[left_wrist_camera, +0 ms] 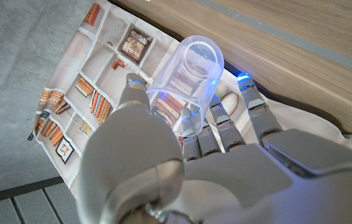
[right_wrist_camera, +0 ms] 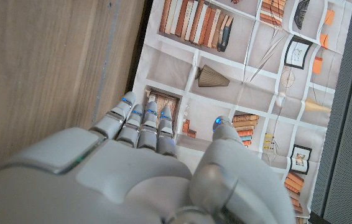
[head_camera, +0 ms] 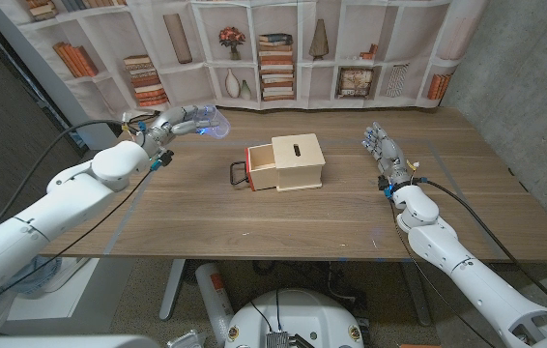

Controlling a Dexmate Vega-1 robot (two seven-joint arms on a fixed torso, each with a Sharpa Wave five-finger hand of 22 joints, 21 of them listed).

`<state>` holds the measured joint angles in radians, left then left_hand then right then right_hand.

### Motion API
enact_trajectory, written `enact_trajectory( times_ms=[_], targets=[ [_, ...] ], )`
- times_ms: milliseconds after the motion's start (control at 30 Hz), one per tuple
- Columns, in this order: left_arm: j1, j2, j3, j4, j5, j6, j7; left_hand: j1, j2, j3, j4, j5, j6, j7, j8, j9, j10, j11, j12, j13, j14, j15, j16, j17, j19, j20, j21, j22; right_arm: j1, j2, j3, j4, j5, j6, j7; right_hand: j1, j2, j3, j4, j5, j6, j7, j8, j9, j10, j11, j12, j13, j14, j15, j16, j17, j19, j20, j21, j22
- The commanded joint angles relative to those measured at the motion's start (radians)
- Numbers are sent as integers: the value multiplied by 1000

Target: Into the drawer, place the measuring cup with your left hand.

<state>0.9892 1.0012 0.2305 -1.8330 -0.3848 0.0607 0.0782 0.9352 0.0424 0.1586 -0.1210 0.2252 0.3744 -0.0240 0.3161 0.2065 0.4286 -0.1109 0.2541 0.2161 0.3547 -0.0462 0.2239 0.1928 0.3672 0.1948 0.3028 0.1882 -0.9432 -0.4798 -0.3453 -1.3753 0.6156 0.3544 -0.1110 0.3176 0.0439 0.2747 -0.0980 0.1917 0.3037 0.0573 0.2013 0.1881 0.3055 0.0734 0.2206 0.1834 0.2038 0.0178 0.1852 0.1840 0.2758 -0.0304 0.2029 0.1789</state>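
A clear plastic measuring cup [head_camera: 212, 123] hangs above the table's far left part, held in my left hand [head_camera: 178, 122]. In the left wrist view the cup [left_wrist_camera: 191, 78] sits between the thumb and the fingers [left_wrist_camera: 219, 121] of that hand, its round base facing the camera. A small wooden box [head_camera: 297, 161] stands at the table's middle, and its drawer [head_camera: 259, 168] is pulled out toward the left with a black handle [head_camera: 239, 174]. The cup is slightly left of the drawer and farther back. My right hand [head_camera: 384, 155] stands at the right of the box, holding nothing, fingers apart.
The wooden table [head_camera: 206, 217] runs wide around the box. A bookshelf-print backdrop [head_camera: 283, 48] hangs behind the far edge. A grey wall [head_camera: 525, 77] stands on the right. A black cable [head_camera: 71, 135] loops by my left arm.
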Motion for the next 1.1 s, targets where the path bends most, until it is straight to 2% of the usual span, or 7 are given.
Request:
enact_trajectory(
  times_ms=[33,333,1100],
  targets=[
    [5,7,-3,-8,-7,-37,-42,4,10,7,6,-3,17,-3,5,3,12,-1,4,3,11,-29,-1,4,-2,-9,-2,4,-13,-2,2,-9,0,0,-7,6,6,0,-7,4,9,1,-3,4,9,3,-3,4,5,-2,2,1,6,0,0,6],
    [1,-1,0,-1,-10,-64,-62,6,12,8,6,-5,24,-3,6,3,20,1,3,4,15,-31,-2,4,-1,-10,-4,4,-11,-3,3,-12,-3,-2,-11,5,7,-1,-7,4,9,2,-3,4,8,1,-4,4,4,0,2,1,6,-1,0,6],
    [-43,16,43,-23,10,-45,-133,9,15,10,6,-10,38,-7,5,3,30,-1,0,4,21,-35,-4,3,-8,-8,-11,5,8,6,-5,3,-5,-6,-5,6,8,-1,-8,4,9,2,-3,4,8,1,-4,4,5,-2,2,1,6,-1,0,6]
  ],
)
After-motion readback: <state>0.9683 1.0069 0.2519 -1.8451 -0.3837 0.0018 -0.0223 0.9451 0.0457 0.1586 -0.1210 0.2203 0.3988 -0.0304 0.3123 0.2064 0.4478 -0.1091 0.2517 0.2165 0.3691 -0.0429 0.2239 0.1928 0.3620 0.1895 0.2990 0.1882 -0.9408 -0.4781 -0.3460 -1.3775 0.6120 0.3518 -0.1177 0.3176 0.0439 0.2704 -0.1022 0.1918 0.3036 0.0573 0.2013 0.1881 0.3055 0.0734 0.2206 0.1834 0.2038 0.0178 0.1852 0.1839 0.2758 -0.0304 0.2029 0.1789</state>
